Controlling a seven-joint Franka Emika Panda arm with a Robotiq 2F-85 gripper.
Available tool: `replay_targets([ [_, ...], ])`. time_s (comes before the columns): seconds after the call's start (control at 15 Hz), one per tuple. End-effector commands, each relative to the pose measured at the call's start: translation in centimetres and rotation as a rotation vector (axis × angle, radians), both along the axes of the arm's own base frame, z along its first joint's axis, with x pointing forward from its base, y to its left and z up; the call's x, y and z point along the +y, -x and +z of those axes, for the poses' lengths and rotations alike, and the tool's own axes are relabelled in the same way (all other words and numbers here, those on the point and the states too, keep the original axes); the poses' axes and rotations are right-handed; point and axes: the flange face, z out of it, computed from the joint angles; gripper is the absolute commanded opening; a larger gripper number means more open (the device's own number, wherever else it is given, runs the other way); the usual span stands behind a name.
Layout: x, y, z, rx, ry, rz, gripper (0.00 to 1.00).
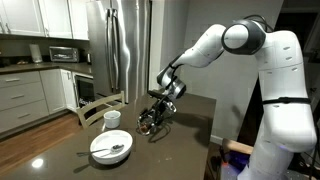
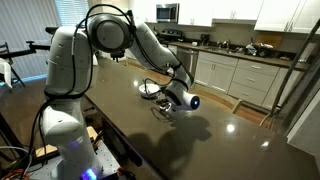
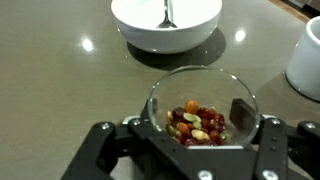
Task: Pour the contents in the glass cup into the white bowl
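In the wrist view the gripper (image 3: 198, 118) is clenching the glass cup (image 3: 200, 88), one finger on each side. The contents (image 3: 195, 128), red and tan pieces, are lying at its bottom. The white bowl (image 3: 140, 30) is sitting at twelve o'clock from the cup, and a white mug (image 3: 305, 60) at two o'clock.

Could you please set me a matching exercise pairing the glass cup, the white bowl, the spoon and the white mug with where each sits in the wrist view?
Things:
1. glass cup
2. white bowl
3. spoon
4. white mug

Places:
A. at the right edge
B. lying in the white bowl
C. gripped by the tool, with small pieces inside
D. top centre, beyond the glass cup

Pairs: 1-C, 2-D, 3-B, 4-A
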Motion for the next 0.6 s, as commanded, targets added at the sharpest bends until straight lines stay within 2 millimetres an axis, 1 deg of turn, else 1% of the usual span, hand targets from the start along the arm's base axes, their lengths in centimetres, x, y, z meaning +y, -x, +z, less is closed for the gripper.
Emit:
replay_targets([
  [0.0, 0.1, -0.6, 2.6, -0.049, 0.021, 0.017, 0.54],
  [0.33, 1.5, -1.3, 6.4, -0.131, 0.125, 0.073, 0.54],
  [0.53, 2.5, -1.8, 8.2, -0.180, 0.212, 0.104, 0.54],
])
